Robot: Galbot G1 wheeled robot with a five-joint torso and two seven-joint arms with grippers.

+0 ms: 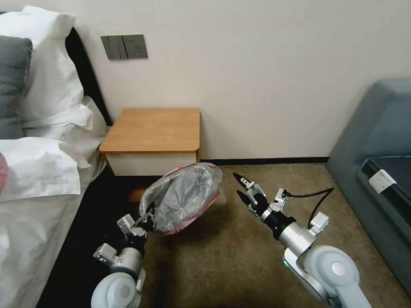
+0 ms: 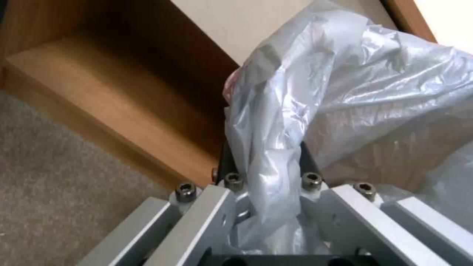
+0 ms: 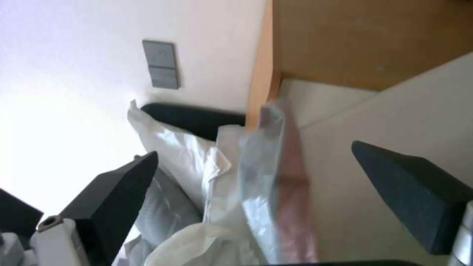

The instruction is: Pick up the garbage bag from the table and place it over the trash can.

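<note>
The garbage bag (image 1: 184, 197), crinkly grey with a pinkish-red edge, hangs puffed up in front of the table (image 1: 154, 128), low over the carpet. My left gripper (image 1: 146, 219) is shut on the bag's lower left corner; in the left wrist view the plastic (image 2: 315, 96) is bunched between its fingers (image 2: 227, 164). My right gripper (image 1: 238, 185) is open just right of the bag, not touching it. In the right wrist view the bag's red edge (image 3: 291, 173) lies between the dark fingertips (image 3: 118, 192). A pale sliver of the trash can (image 1: 222, 196) peeks out behind the bag.
A bed with white bedding (image 1: 38, 171) and pillows fills the left side. A grey-blue sofa (image 1: 376, 141) stands at the right. Brown carpet (image 1: 222, 265) lies open between them. A wall switch plate (image 1: 124, 47) is above the table.
</note>
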